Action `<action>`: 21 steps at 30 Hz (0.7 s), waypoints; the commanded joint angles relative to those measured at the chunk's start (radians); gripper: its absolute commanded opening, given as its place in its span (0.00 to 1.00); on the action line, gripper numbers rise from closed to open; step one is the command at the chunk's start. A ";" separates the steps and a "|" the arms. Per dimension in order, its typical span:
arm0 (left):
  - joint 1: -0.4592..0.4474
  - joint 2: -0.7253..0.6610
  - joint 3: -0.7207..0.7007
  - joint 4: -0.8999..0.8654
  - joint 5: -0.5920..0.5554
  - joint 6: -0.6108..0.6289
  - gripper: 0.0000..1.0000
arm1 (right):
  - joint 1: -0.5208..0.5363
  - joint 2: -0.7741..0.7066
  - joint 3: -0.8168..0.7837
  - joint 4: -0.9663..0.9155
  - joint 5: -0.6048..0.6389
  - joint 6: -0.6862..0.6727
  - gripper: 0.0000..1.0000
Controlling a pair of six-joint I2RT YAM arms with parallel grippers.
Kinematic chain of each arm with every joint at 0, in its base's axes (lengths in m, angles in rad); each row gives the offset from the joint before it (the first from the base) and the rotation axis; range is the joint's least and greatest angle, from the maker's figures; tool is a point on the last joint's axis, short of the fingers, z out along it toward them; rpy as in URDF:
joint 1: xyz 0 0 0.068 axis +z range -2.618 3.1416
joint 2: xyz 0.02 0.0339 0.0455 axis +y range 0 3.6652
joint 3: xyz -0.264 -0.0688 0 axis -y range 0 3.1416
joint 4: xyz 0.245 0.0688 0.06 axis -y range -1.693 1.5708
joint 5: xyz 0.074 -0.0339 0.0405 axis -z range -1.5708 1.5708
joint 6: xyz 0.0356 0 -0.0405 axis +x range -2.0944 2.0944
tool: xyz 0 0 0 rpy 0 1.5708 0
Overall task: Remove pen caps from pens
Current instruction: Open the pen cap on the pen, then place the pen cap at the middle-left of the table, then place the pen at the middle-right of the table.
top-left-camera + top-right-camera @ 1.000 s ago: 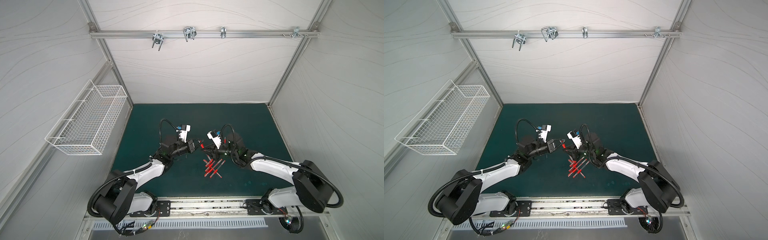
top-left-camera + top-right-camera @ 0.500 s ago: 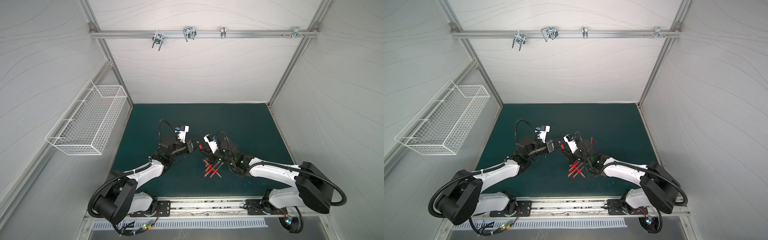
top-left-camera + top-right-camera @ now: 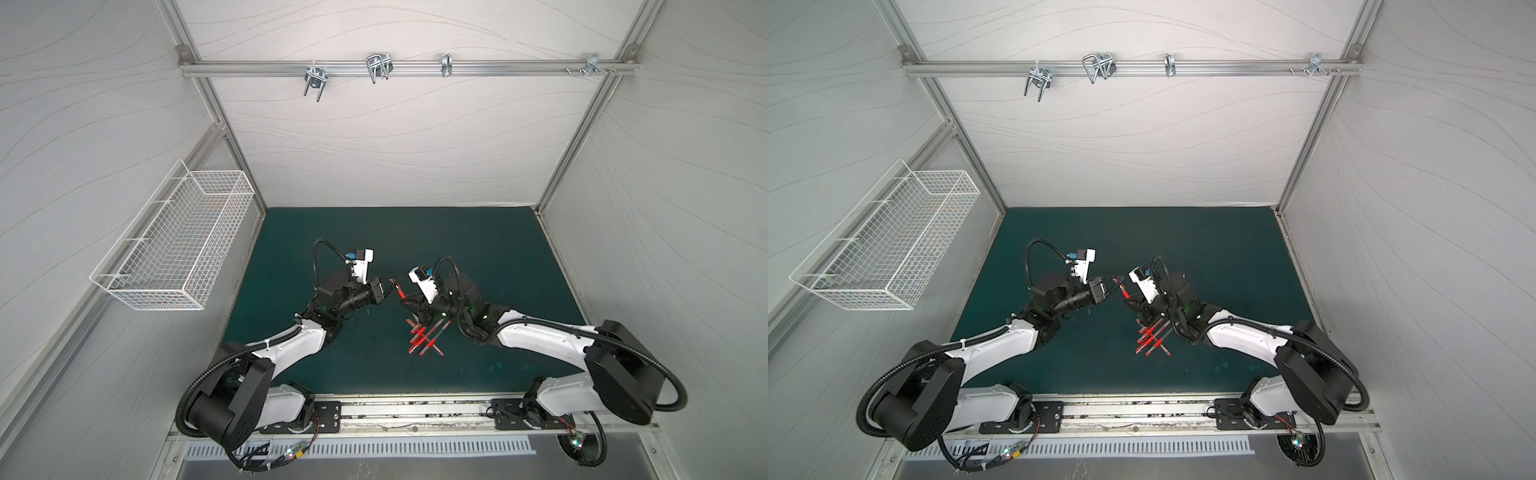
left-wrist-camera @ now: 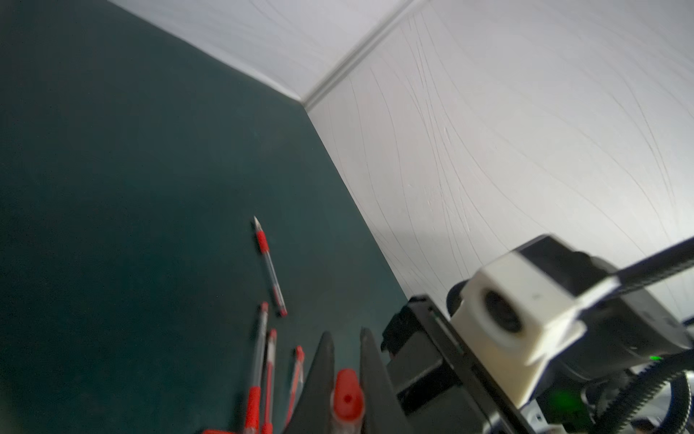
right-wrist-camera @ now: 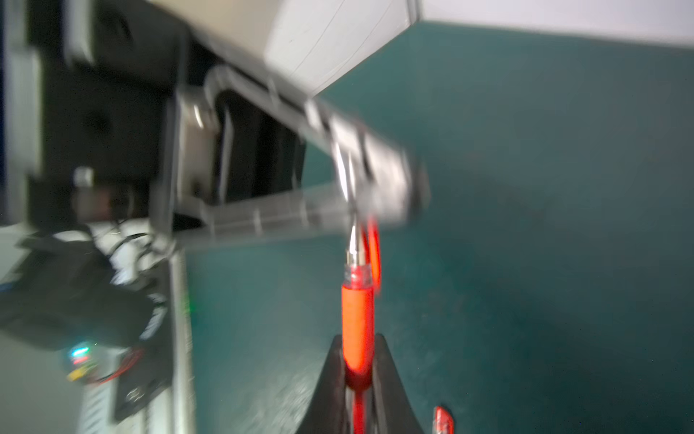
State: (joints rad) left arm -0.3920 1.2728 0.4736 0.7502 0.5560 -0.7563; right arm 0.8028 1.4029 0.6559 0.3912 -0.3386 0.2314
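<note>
Pinching a red pen cap, the left gripper hangs just beside the bared tip of the pen the right gripper clamps.

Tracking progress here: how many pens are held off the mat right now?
1: the pen in the right gripper, its tip bare. The left gripper holds only a red cap. Other pens lie on the mat.

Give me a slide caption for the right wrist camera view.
Right end effector grips an uncapped pen over the green mat.
</note>
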 commanded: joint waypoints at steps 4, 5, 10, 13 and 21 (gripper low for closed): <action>0.053 -0.040 -0.003 0.066 -0.050 -0.021 0.00 | -0.071 0.070 -0.008 0.007 -0.249 0.078 0.00; 0.054 -0.041 -0.003 0.067 -0.049 -0.020 0.00 | -0.072 0.070 -0.008 0.008 -0.242 0.080 0.00; 0.054 -0.025 -0.001 0.076 -0.041 -0.027 0.00 | -0.073 0.055 -0.014 0.006 -0.218 0.081 0.00; 0.054 -0.021 0.001 0.077 -0.041 -0.025 0.00 | -0.074 0.049 -0.016 0.009 -0.210 0.081 0.00; 0.055 -0.051 0.027 -0.122 -0.173 0.035 0.00 | -0.080 0.010 -0.026 -0.016 -0.057 0.124 0.00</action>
State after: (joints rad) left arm -0.3408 1.2484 0.4690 0.7139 0.4706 -0.7601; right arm 0.7277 1.4517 0.6365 0.3847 -0.4740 0.3321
